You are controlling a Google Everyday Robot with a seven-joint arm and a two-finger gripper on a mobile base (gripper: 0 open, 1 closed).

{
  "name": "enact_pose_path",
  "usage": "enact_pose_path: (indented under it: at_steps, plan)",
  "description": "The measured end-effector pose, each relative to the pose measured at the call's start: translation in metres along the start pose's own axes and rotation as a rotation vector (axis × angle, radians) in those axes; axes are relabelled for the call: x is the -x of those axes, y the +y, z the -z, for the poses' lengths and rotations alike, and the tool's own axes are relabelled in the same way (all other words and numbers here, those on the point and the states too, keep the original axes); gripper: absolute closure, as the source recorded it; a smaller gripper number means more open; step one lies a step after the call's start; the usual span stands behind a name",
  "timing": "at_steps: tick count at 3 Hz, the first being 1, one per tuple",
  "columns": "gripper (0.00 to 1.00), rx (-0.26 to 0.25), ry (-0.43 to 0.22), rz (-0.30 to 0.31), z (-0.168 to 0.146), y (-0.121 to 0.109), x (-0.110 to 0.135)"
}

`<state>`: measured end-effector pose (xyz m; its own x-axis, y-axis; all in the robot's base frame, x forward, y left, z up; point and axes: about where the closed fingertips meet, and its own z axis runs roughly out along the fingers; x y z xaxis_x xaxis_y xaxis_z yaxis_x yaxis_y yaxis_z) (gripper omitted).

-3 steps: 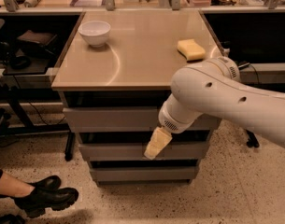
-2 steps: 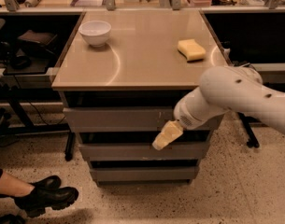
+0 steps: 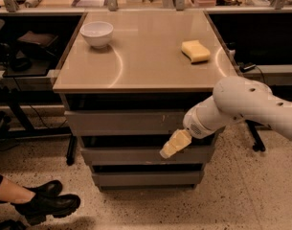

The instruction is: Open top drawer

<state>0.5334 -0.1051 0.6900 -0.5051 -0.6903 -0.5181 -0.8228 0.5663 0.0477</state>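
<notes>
The top drawer [image 3: 121,122] is the widest of three plain grey handle-less drawers under the tan counter, with small pale marks right of centre on its front. Its front stands out about level with the counter's edge, with a dark gap above it. My gripper [image 3: 170,147], cream-coloured, hangs from the white arm [image 3: 241,104] coming from the right. It points down-left in front of the middle drawer [image 3: 126,155], just below the top drawer's right part. The bottom drawer [image 3: 145,178] is narrower.
A white bowl [image 3: 97,33] and a yellow sponge [image 3: 195,51] lie on the counter [image 3: 140,66]. A person's black shoes [image 3: 42,202] are on the speckled floor at lower left. Dark desks and cables stand on both sides.
The arm has pulled back to the right and the gripper has moved right with it, still in front of the middle drawer. The drawers look unmoved.
</notes>
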Motion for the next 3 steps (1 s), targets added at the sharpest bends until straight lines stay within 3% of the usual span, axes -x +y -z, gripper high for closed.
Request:
enact_pose_path:
  at_steps: [1,2,3]
  plan:
    - [0.0,-0.079,0.019,0.021,-0.007,-0.004,0.001]
    - [0.0,-0.224,0.064,0.077,-0.028,-0.013,-0.003]
    - [0.0,-0.257,0.06,0.114,-0.046,-0.013,0.005]
